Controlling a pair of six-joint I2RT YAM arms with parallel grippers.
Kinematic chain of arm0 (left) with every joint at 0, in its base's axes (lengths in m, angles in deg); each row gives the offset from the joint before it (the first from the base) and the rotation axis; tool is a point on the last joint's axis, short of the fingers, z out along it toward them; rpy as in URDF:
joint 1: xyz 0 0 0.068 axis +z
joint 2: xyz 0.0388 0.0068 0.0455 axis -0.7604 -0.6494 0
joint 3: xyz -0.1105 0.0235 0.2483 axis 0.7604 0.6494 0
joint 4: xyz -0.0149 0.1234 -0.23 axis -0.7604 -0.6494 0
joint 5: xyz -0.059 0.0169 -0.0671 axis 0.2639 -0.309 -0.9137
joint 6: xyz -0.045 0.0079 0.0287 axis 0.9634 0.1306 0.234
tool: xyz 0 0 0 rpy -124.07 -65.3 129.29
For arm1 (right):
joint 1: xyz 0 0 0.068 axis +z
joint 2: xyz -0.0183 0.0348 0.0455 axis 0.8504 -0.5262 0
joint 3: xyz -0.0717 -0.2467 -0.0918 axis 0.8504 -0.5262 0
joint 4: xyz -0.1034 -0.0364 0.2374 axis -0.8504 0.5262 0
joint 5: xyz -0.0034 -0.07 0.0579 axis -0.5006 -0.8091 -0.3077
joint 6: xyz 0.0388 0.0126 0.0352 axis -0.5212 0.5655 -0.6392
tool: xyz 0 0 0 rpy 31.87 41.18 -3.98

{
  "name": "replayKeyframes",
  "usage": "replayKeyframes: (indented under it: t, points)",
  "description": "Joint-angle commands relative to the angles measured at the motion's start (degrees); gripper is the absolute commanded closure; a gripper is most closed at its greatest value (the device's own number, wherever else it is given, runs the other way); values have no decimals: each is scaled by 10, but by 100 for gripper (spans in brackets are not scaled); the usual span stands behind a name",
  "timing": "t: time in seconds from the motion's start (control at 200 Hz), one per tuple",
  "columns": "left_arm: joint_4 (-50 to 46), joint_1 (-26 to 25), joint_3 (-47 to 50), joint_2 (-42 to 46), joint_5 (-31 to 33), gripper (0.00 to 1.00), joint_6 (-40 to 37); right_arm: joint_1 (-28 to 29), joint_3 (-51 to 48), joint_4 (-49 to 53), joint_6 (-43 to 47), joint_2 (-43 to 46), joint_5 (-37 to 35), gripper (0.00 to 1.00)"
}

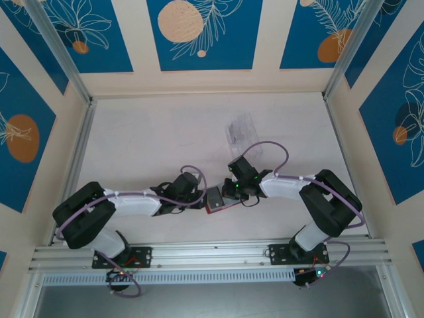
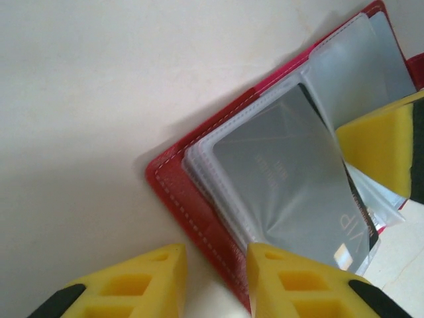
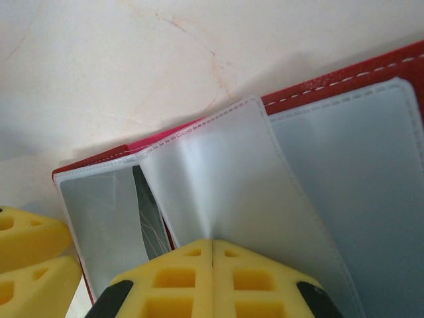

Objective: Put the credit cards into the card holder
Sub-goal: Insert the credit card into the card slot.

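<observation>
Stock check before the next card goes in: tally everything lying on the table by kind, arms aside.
Red leather-like folding card holder: 1
Dark plastic card, in the holder's clear sleeve: 1
Clear transparent plastic tray: 1
Total: 3

Centre blocked: left fingers [image 2: 291, 281], right fingers [image 3: 179, 278] flank card holder [image 1: 218, 199]; clear tray [image 1: 240, 131] beyond; far-left table [image 1: 139, 132] open.

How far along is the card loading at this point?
Done: the card holder lies open, with a dark card in one pocket. In hand: the right claw pinches a clear sleeve; the left claw stands open beside. Left: cannot tell how many cards remain.
</observation>
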Motion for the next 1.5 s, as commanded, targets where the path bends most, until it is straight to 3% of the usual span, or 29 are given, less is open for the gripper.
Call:
replayKeyframes:
  t: [0.0,0.31,0.755,1.04,1.22,1.496]
  points:
    - [-31,5,13,29,9,74,-3,7,-17,20,2,-23,-6,98]
    - [-24,5,-8,-21,-4,84,-23,26,-9,22,2,-12,-5,98]
    - [-1,-10,-68,-115,-33,85,-37,63,4,4,7,22,4,96]
    - [-33,-9,-85,-108,-10,83,-45,57,46,134,27,66,-97,94]
    - [-33,-8,-87,-116,-14,83,-47,44,60,198,60,105,-148,84]
    - [-33,-8,-92,-124,-21,82,-49,28,93,210,118,56,-154,66]
